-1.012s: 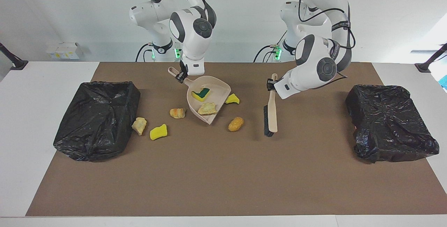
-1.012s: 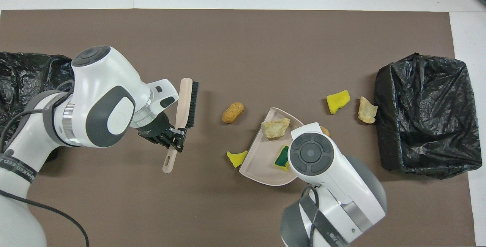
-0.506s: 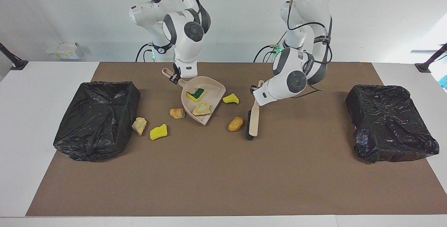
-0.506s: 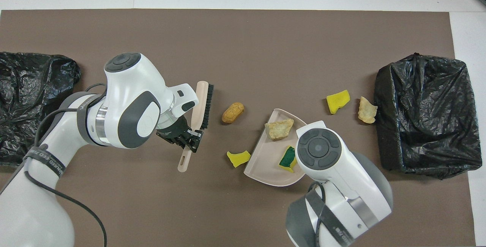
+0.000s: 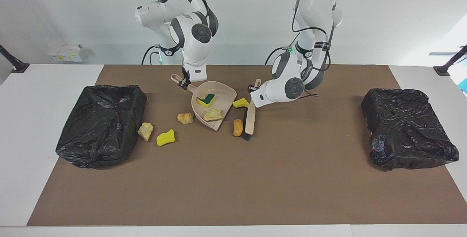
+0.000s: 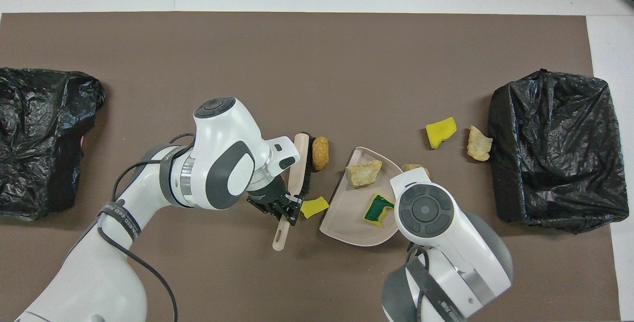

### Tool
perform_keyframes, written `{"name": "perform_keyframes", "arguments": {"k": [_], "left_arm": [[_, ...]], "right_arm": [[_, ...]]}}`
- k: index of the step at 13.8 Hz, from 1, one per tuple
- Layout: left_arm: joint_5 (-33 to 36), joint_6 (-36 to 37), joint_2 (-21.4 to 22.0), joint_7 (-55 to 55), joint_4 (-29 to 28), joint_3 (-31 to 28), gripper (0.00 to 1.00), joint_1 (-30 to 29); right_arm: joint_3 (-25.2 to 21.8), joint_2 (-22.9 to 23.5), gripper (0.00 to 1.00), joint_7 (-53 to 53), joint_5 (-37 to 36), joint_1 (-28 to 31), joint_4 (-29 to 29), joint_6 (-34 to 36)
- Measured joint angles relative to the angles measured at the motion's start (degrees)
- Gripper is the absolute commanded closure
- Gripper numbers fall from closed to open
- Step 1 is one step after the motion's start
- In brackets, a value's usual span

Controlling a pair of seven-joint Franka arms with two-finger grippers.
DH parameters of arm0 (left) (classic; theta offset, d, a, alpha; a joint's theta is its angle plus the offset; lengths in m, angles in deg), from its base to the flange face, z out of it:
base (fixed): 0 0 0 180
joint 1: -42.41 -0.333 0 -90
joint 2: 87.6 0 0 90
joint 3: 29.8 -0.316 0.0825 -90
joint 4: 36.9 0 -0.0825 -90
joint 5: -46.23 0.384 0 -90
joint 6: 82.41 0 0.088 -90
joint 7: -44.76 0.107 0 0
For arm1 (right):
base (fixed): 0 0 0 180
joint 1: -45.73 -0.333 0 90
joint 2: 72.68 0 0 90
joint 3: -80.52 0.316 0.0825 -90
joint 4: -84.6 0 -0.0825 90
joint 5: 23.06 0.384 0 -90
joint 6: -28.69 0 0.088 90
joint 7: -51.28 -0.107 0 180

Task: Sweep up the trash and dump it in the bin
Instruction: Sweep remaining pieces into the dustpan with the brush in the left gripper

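Note:
My right gripper [image 5: 181,81] is shut on the handle of the beige dustpan [image 5: 226,93], whose mouth faces the brush. In the pan lie a yellow-green sponge [image 5: 205,99] and a tan bread piece [image 5: 213,114]. My left gripper [image 5: 254,87] is shut on the handle of the beige brush [image 5: 250,118], whose bristles touch an orange bread lump [image 5: 238,127] beside the pan's mouth. A yellow scrap [image 5: 241,103] lies between brush and pan. More trash lies toward the right arm's end: a bread lump [image 5: 185,117], a yellow sponge [image 5: 165,137] and a tan scrap [image 5: 145,131].
A black-bagged bin [image 5: 102,124] stands at the right arm's end of the brown mat, close to the tan scrap. A second black-bagged bin [image 5: 406,131] stands at the left arm's end. In the overhead view the right arm [image 6: 426,213] covers the dustpan's handle.
The left arm swept the brush toward the dustpan and pushed the orange bread lump closer to the pan's mouth. The dustpan barely moved in the right gripper.

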Motion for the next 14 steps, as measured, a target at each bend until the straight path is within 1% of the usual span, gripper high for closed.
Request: {"name": "perform_keyframes", "arguments": {"k": [4,6,10,14], "left_arm": [[-10.76,0.06,1.22,0.11,-1.69,3.06,1.0,0.25],[-13.83,0.17,2.35,0.1,-1.87,3.79,1.0,0.36],[-14.69,1.05,4.73,-0.7,-2.12,3.89,1.0,0.38],[-13.77,3.14,7.2,-4.55,-2.16,3.17,1.0,-0.35]], "right_arm": [[0.06,0.96,1.0,-0.38,0.0,-1.22,0.43,-2.0],[0.05,1.82,1.0,-2.12,0.0,-2.31,0.45,-3.16],[0.03,2.19,1.0,-2.9,0.0,-2.71,0.45,-3.62],[0.02,2.19,1.0,-2.9,0.0,-2.72,0.45,-3.64]]}}
